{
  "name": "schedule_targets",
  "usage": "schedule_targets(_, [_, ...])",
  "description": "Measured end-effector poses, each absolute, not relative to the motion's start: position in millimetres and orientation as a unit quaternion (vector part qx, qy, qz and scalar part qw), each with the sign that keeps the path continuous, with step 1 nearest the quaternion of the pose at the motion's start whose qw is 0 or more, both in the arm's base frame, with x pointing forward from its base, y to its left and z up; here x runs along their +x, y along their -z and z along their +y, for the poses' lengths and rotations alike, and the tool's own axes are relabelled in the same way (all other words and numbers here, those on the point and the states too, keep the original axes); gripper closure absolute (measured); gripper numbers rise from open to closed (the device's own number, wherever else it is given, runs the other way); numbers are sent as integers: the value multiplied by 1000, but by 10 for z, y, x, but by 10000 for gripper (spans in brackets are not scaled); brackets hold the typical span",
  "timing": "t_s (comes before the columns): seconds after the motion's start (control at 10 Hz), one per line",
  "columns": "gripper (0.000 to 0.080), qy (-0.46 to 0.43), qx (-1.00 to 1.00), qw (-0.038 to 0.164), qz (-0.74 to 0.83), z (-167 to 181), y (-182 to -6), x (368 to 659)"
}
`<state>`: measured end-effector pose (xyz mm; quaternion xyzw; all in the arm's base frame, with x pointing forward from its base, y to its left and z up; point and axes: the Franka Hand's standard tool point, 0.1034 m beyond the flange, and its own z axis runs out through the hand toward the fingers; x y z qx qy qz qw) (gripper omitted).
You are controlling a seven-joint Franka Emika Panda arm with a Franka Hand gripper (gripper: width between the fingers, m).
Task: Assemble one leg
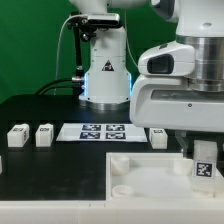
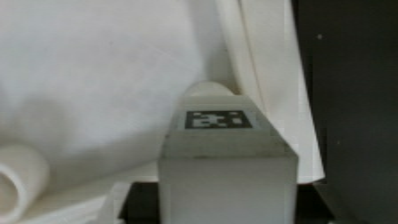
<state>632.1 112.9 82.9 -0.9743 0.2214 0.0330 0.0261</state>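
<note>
Nearest, the gripper (image 1: 204, 172) clamps the leg (image 1: 205, 160) upright, tag outward, over the white tray-like part (image 1: 140, 175) near its edge on the exterior view's right. Just behind the tray lies a spare leg (image 1: 158, 135). Beyond it the marker board (image 1: 97, 131) lies flat.

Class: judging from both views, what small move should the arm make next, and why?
Probably turn the leg in place to screw it into the socket. The claw appears to hold it over the tray-like part, and the socket sits right beneath.
</note>
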Motion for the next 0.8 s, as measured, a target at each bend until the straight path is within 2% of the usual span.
schedule_targets(0.4, [506, -49, -820, 40, 569, 1067, -804, 6320])
schedule_targets(0.7, [506, -62, -724, 30, 686, 1065, -806, 6322])
schedule_targets(0.8, [506, -62, -737, 30, 672, 1065, -804, 6319])
